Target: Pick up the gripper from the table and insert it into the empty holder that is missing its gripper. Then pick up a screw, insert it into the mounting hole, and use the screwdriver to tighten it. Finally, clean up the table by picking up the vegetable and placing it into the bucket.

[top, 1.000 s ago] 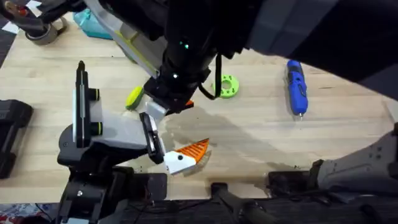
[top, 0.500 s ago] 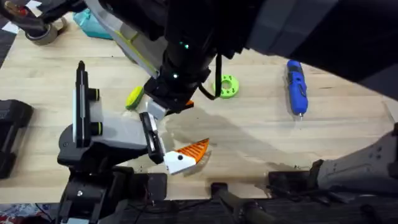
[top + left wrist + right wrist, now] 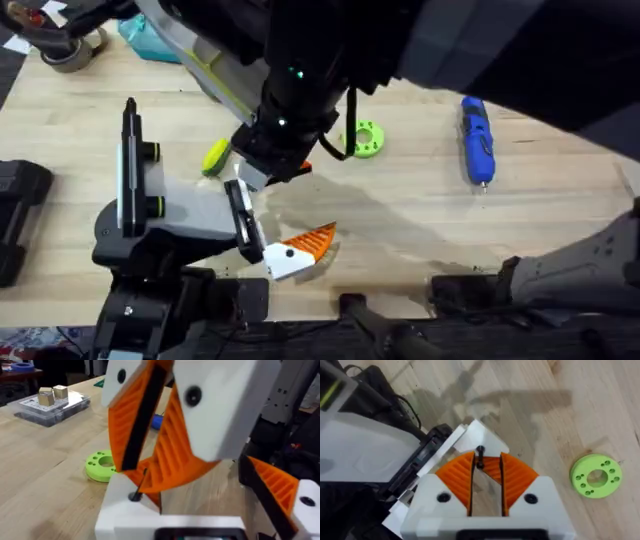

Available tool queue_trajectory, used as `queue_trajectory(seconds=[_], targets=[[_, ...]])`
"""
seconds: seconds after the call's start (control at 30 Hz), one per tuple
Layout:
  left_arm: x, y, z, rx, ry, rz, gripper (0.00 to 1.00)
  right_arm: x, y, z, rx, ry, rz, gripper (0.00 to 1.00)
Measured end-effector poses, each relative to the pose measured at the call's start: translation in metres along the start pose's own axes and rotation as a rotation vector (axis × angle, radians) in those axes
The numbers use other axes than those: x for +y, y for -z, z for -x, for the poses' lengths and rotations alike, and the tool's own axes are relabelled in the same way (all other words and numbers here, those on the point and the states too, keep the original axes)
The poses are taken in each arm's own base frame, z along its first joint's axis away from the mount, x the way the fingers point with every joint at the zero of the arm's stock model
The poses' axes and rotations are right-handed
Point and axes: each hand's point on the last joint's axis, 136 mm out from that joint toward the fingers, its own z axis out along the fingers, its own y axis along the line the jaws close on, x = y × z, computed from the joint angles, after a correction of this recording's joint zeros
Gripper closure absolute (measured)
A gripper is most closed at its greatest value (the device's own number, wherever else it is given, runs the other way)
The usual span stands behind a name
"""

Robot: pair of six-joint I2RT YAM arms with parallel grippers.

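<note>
Standing by the table here. The right gripper (image 3: 486, 457) is down in the middle of the table, its orange pads apart and a little black screw (image 3: 480, 457) standing in a hole between the tips, as far as I can make out. Directly below the screw is the pointed white base of the gripper (image 3: 476, 430), which sits against the black holder (image 3: 243, 220) at the end of the grey-white arm body (image 3: 185, 208). Its orange face is hidden under the arm, so I can't tell how well it's seated.

It's tight on that side. The twin ribbed finger (image 3: 307, 243) pokes out just below the holder, close to the front edge of the table (image 3: 400, 250). The vegetable (image 3: 215, 156) lies just beside the right gripper, on its left. The black post with green rings (image 3: 131, 160) stands well to the left.

There's more room on the right. The green disc (image 3: 364, 139) sits near the gripper, then comes a wide stretch of bare wood before the screwdriver (image 3: 477, 140), which lies tip toward the front and well apart from everything else. The far-left corner is cluttered with a teal pouch (image 3: 140, 35) and a tape roll (image 3: 65, 50).
</note>
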Motion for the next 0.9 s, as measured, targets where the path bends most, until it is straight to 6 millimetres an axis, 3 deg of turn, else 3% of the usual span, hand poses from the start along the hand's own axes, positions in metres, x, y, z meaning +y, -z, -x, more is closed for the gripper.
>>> queue_trajectory(seconds=[0.13, 0.27, 0.3, 0.9], targets=[[0.0000, 0.0000, 0.0000, 0.000, 0.000, 0.000, 0.013, 0.0000, 0.0000, 0.0000, 0.000, -0.001, 0.000, 0.757], [0.0000, 0.0000, 0.0000, 0.000, 0.002, 0.000, 0.013, 0.0009, 0.0000, 0.0003, -0.001, -0.009, 0.005, 0.978], [0.0001, 0.0000, 0.0001, 0.000, 0.002, 0.001, 0.013, 0.0013, 0.0002, 0.0004, -0.002, -0.007, 0.007, 0.990], [0.0000, 0.0000, 0.0000, 0.000, 0.003, 0.000, 0.014, 0.0024, 0.0008, 0.0058, -0.025, -0.004, 0.012, 0.995]])
